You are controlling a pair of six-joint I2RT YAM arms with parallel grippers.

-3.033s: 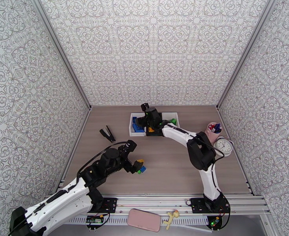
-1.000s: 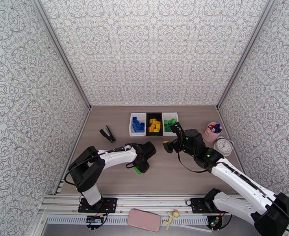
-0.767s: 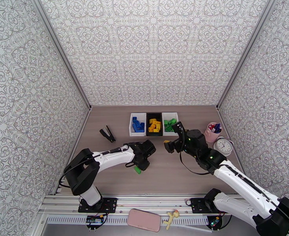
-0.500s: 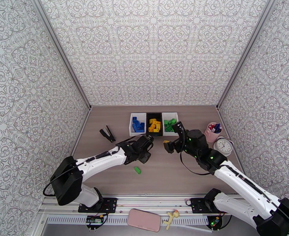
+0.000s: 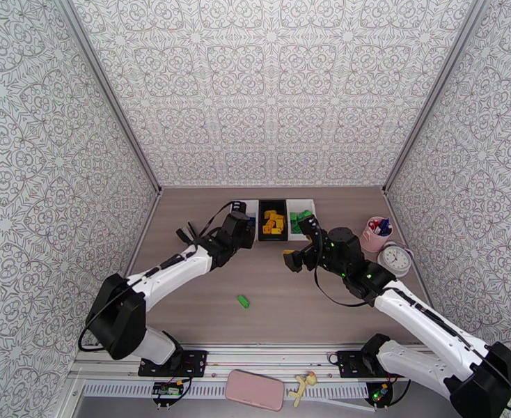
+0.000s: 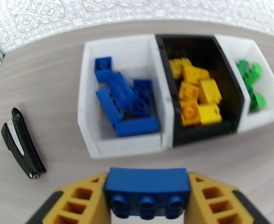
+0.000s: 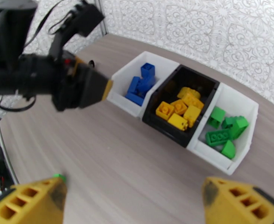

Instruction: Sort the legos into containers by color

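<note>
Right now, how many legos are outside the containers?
2: a blue lego gripped in the left pincer, and a green lego loose on the table. Others may be hidden.

Left gripper (image 5: 240, 219) hovers seemingly above the containers' (image 5: 301, 201) left end; one green lego (image 5: 243, 301) lies apart.

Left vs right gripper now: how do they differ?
The left gripper is shut on a blue lego; the right gripper is open and empty. The left gripper hangs by the blue-filled white bin; the right gripper sits farther from the bins over bare table. Both have yellow fingers.
</note>
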